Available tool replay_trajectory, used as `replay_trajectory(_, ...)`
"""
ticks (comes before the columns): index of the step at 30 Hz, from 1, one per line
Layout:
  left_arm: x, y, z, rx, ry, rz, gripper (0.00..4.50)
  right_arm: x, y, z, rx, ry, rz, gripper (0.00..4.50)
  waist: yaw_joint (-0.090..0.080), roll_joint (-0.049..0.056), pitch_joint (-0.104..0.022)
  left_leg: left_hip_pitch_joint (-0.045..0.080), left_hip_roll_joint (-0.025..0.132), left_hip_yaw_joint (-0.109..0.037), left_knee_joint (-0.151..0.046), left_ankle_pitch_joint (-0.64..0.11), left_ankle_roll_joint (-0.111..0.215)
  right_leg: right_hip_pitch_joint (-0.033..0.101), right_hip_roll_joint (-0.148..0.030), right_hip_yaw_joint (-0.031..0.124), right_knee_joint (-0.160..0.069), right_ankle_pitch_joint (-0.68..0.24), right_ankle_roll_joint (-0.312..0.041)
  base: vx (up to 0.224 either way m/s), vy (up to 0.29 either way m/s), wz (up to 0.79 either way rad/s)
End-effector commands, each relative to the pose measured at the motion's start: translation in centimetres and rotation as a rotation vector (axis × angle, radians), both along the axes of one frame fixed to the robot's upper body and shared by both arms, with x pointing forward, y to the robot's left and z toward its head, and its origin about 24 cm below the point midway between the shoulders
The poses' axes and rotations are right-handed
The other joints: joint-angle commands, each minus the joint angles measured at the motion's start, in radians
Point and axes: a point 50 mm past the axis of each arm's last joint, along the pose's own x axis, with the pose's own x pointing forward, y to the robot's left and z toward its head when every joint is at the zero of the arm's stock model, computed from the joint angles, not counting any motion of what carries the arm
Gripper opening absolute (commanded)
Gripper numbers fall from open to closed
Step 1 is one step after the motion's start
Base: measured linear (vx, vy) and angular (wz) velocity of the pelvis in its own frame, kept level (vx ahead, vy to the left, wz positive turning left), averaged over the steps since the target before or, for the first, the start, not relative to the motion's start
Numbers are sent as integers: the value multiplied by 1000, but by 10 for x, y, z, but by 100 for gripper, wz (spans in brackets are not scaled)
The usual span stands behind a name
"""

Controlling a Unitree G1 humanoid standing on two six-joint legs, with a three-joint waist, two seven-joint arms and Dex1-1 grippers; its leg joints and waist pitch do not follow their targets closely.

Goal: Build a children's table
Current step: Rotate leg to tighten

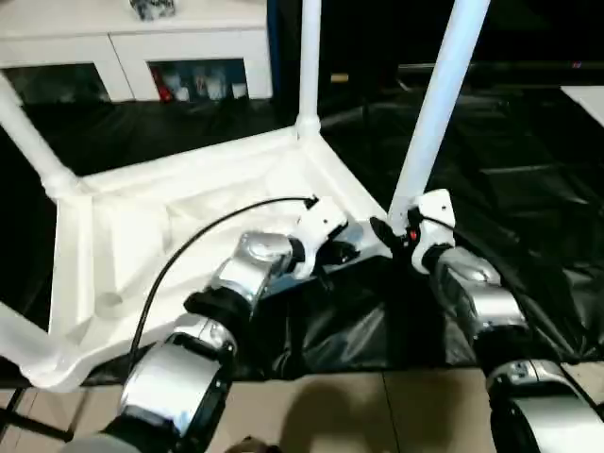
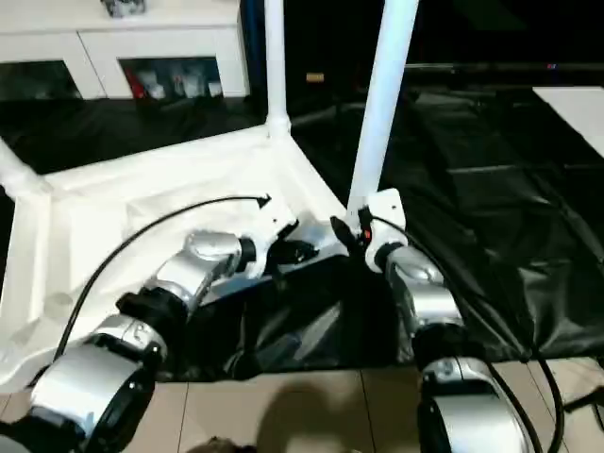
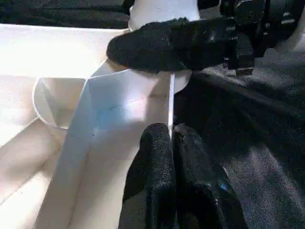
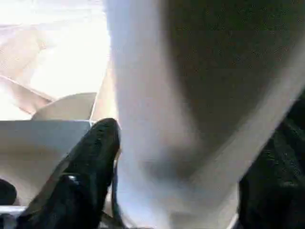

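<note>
- The children's table (image 1: 189, 226) lay upside down on a black sheet (image 1: 528, 208), ribbed underside facing up, at the centre and 9 o'clock side of the head views.
- Four white legs showed in the left eye view. One leg (image 1: 309, 57) rose upright from the far corner socket at 12 o'clock, another leg (image 1: 28, 142) slanted from the socket at 10 o'clock, and a third leg (image 1: 19, 344) lay low at 8 o'clock.
- The fourth leg (image 1: 436, 104) stood at the near corner, leaning slightly toward 1 o'clock.
- The right gripper (image 1: 401, 231) was opening around the foot of that fourth leg, just above the corner socket. In the right wrist view one black finger (image 4: 90, 162) stood beside the leg (image 4: 157, 119) and the other showed on its far side.
- The left gripper (image 3: 170, 138) was pinched on the thin rim wall of the table (image 3: 119, 105) beside the same corner, one finger on each side of the wall.
- The right gripper's finger (image 3: 176, 43) lay across the corner socket, close ahead of the left gripper.
- A white glass-door cabinet (image 1: 142, 57) stood beyond the sheet at 11 o'clock.
- Tan floor (image 1: 377, 415) showed at 6 o'clock, under the silver forearms.
</note>
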Motion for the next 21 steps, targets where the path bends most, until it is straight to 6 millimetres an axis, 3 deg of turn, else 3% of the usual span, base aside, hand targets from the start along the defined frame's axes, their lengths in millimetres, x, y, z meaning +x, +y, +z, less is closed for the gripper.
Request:
replay_trajectory(1, -4, -28, 20, -77, -63, -109, 0, -15, 31, -29, 15, 138, 124, 373, -3, -9, -64, 28, 147, -78, -83, -184, 40, 39, -135, 77, -63, -73, -257, 0, 0, 0)
replay_trajectory(5, -5, -22, 20, -80, -62, -164, 0, -14, 31, -21, 17, 89, 213, 394, -2, -11, -66, 25, 144, -77, -79, -163, 46, 42, -138, 77, -57, -30, -265, 0, 0, 0)
replay_trajectory(7, -6, -17, 20, -77, -58, -189, 0, -19, 34, -17, 29, 55, 331, 394, 1, -11, -68, 21, 144, -75, -74, -135, 69, 45, -138, 74, -52, 7, -269, 0, 0, 0)
replay_trajectory(8, -6, -13, 19, -74, -54, -213, 0, -24, 34, -14, 36, 39, 410, 394, 4, -14, -69, 18, 145, -74, -71, -115, 97, 46, -137, 73, -46, 39, -272, 0, 0, 0)
replay_trajectory(11, -8, -5, 19, -67, -43, -270, 0, -35, 33, -10, 51, 22, 572, 394, 12, -14, -69, 16, 149, -75, -69, -116, 133, 46, -137, 71, -45, 42, -269, 0, 0, 0)
replay_trajectory(12, -9, -3, 19, -64, -40, -288, 0, -39, 31, -10, 53, 22, 608, 394, 12, -14, -69, 16, 149, -75, -69, -116, 133, 46, -137, 71, -45, 42, -269, 0, 0, 0)
replay_trajectory(14, -10, 3, 18, -55, -34, -316, 0, -46, 27, -8, 61, 29, 683, 394, 14, -14, -63, 20, 150, -75, -74, -177, 106, 42, -137, 73, -60, -78, -259, 0, 0, 0)
replay_trajectory(16, -10, 6, 18, -49, -28, -333, 0, -51, 23, -7, 73, 41, 738, 380, 18, -14, -61, 25, 153, -76, -77, -194, 87, 39, -136, 75, -66, -127, -250, 0, 0, 0)
replay_trajectory(21, -15, 16, 19, -50, 12, -438, 0, -70, 11, -5, 72, 102, 909, 342, 30, -10, -64, 31, 156, -75, -81, -188, 65, 35, -135, 76, -60, -90, -254, 0, 0, 0)
